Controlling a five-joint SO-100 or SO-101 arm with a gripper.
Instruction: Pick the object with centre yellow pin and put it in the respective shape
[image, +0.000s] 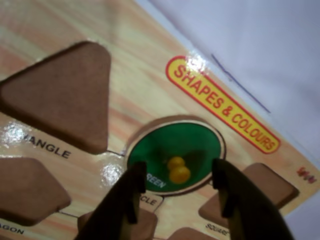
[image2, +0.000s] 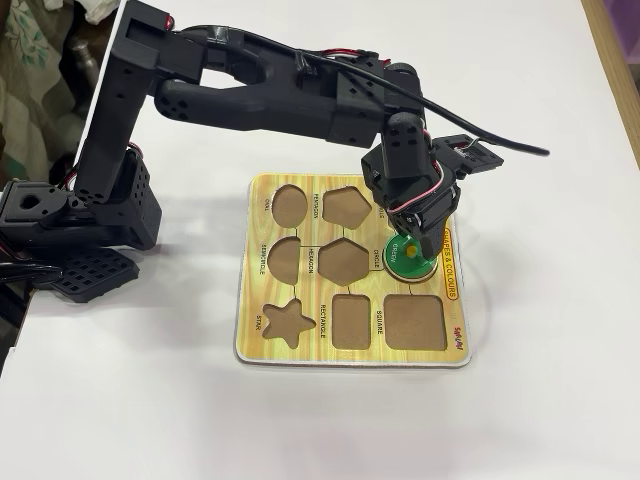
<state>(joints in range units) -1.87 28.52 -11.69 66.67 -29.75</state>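
A white counter (image2: 540, 400) carries a wooden shape board (image2: 262, 340), centre of the fixed view, with brown cut-outs — triangle (image: 65, 95), pentagon, star (image2: 287, 322), square. The green disc with its yellow knob (image: 178, 171) lies in the round recess at the board's right edge, beside the "SHAPES & COLOURS" label (image: 222, 104). The gripper (image: 178, 192) hangs just above it, its dark fingers (image: 131, 192) spread apart, either side of the knob — gripping nothing.
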